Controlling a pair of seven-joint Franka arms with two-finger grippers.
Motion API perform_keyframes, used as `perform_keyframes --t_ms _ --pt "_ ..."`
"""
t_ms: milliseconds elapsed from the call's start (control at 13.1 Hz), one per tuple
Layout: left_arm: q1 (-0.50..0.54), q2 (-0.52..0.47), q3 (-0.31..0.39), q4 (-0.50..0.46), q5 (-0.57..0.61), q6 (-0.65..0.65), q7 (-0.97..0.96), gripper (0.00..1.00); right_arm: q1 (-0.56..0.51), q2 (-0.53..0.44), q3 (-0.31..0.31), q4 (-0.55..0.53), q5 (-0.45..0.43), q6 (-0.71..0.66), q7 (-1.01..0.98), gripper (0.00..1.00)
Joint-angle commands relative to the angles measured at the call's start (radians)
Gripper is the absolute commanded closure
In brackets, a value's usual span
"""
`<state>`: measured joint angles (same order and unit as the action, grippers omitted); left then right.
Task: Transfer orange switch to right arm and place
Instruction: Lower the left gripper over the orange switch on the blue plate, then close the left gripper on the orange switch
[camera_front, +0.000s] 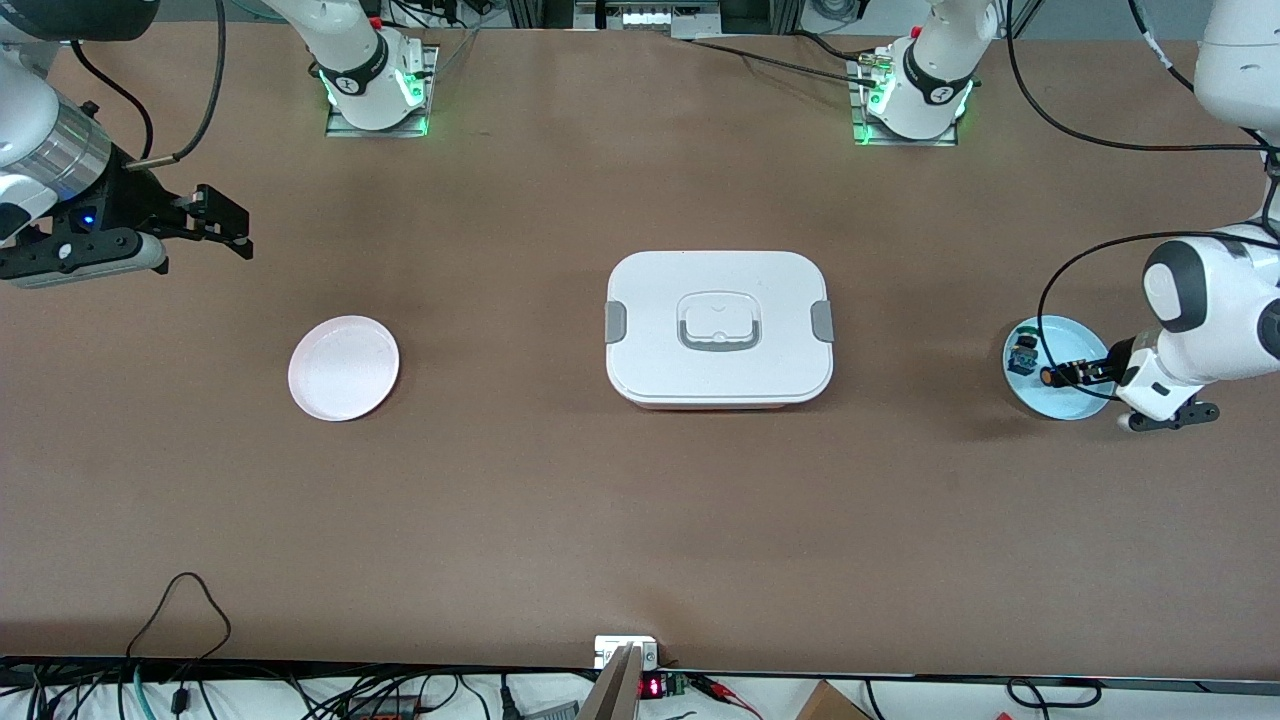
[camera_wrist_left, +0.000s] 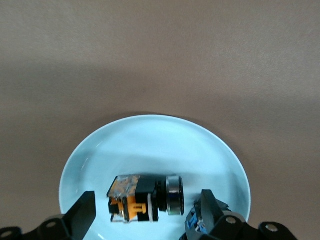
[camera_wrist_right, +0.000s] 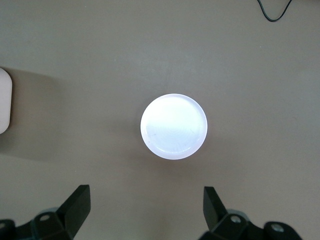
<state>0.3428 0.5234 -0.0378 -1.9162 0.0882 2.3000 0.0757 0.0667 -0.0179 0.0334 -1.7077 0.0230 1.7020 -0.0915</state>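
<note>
Pink plate toward right arm's end, bare. White lidded box mid-table. Orange switch lies on its side in light blue plate beside blue switch; left gripper straddles it, fingers apart. Right gripper waits high near table edge, fingers apart.

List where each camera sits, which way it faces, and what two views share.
Front view: high across the table, facing both bases; shows the white box.
Left wrist view: looks down past the open left tool at the orange switch on the blue plate.
Right wrist view: looks down past the open right tool at the pink plate.
Front view shares both plates.
</note>
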Motion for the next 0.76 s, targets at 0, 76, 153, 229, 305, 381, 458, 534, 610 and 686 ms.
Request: perform_keyframes --t_ms 0,76,153,229,305,381,458,534,610,686 --pt "0.025 0.007 -0.008 -0.01 0.018 0.015 0.03 0.07 -0.004 0.006 0.005 0.016 0.0 -0.012 0.009 0.0" --pt "0.027 0.012 -0.008 -0.01 0.018 0.015 0.03 0.07 -0.002 0.004 0.005 0.016 0.0 -0.012 0.009 0.0" --pt "0.025 0.014 -0.008 -0.017 0.018 0.013 0.03 0.07 -0.002 0.004 0.005 0.016 0.0 -0.012 0.009 0.0" --pt "0.027 0.014 -0.01 -0.023 0.018 0.013 0.03 0.07 -0.004 0.004 0.005 0.016 0.0 -0.012 0.009 0.0" --pt "0.027 0.018 -0.01 -0.029 0.018 0.013 0.03 0.07 -0.002 0.004 0.005 0.016 -0.002 -0.012 0.009 0.0" --pt "0.027 0.026 -0.01 -0.032 0.018 0.013 0.03 0.07 -0.002 0.004 0.005 0.016 -0.002 -0.01 0.007 0.0" --pt "0.027 0.03 -0.01 -0.036 0.018 0.013 0.03 0.08 -0.002 0.004 0.005 0.016 -0.002 -0.01 0.007 0.0" --pt "0.027 0.032 -0.01 -0.037 0.018 0.013 0.032 0.11 -0.002 0.004 0.005 0.016 -0.002 -0.01 0.007 0.0" --pt "0.027 0.03 -0.01 -0.035 0.018 0.012 0.033 0.21 -0.004 0.004 0.005 0.016 0.0 -0.01 0.009 0.0" --pt "0.027 0.03 -0.008 -0.033 0.018 0.012 0.058 0.32 -0.004 0.004 0.005 0.016 -0.002 -0.012 0.009 0.0"
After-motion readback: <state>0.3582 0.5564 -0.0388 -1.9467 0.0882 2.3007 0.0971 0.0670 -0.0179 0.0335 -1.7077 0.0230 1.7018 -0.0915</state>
